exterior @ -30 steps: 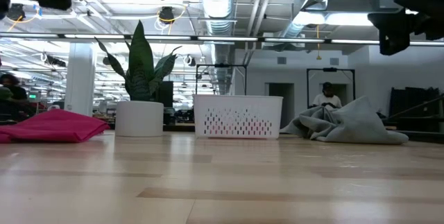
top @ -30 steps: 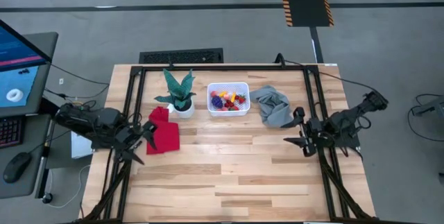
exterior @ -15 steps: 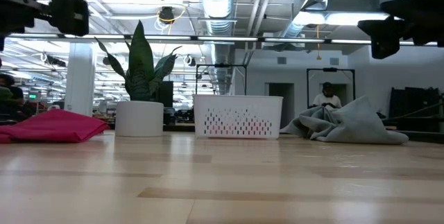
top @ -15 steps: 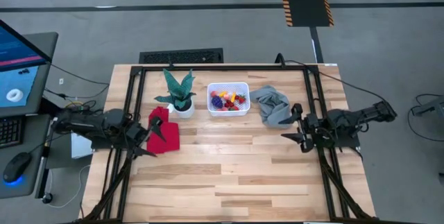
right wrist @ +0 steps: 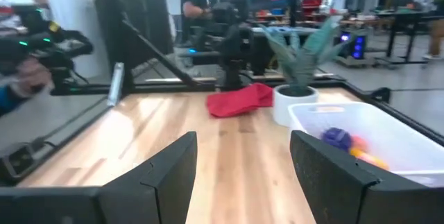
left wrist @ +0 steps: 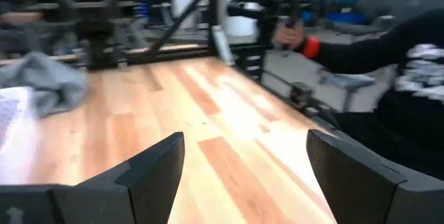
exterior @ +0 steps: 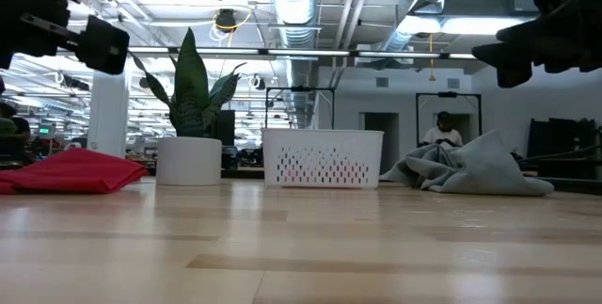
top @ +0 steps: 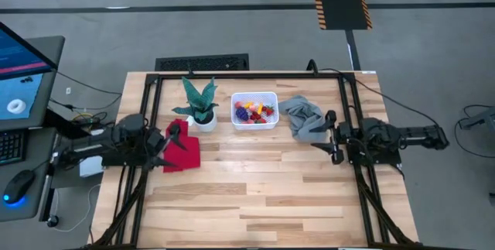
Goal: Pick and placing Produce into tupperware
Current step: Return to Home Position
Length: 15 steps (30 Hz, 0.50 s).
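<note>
At 9 o'clock, left gripper (top: 175, 143), jaws apart, empty; at 3 o'clock, right gripper (top: 326, 138), likewise apart. Farther, at 12 o'clock, toy produce (top: 254, 112) heaped in white bin (top: 254, 95): likely light, hard, slick, rollable; best pinched across the middle.
</note>
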Motion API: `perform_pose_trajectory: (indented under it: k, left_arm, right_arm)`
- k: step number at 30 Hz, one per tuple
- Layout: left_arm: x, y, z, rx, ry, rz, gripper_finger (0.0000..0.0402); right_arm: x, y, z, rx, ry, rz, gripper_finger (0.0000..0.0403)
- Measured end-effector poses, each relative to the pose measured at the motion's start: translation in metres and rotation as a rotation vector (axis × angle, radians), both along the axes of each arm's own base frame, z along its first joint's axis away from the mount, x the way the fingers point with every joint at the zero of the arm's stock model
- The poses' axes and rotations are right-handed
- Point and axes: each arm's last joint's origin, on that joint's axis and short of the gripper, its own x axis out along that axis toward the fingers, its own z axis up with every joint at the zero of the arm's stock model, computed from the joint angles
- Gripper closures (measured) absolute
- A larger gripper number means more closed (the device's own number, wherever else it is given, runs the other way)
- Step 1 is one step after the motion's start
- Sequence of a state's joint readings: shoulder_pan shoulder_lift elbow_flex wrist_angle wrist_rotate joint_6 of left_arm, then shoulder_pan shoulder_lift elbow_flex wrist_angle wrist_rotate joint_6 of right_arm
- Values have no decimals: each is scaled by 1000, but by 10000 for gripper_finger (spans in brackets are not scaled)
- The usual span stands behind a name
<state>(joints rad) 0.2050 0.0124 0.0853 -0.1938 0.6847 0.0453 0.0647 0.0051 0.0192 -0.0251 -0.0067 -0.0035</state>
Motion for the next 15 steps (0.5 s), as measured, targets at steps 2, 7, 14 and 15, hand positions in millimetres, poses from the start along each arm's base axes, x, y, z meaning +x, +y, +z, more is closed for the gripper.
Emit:
perform_pose_trajectory:
  k: [2, 7, 14, 15]
  left_arm:
    - [-1, 0, 1, -4, -23, -63, 109]
    - [-1, 3, 1, 59, -95, -117, 109]
    - [4, 6, -1, 29, -181, -15, 109]
    - [4, 6, -1, 22, -176, -16, 109]
  right_arm:
    - [-1, -3, 1, -5, 10, -28, 148]
    - [-1, -4, 3, -1, -5, 36, 148]
    - [0, 0, 1, 3, -44, 89, 148]
    - [0, 1, 1, 0, -45, 95, 148]
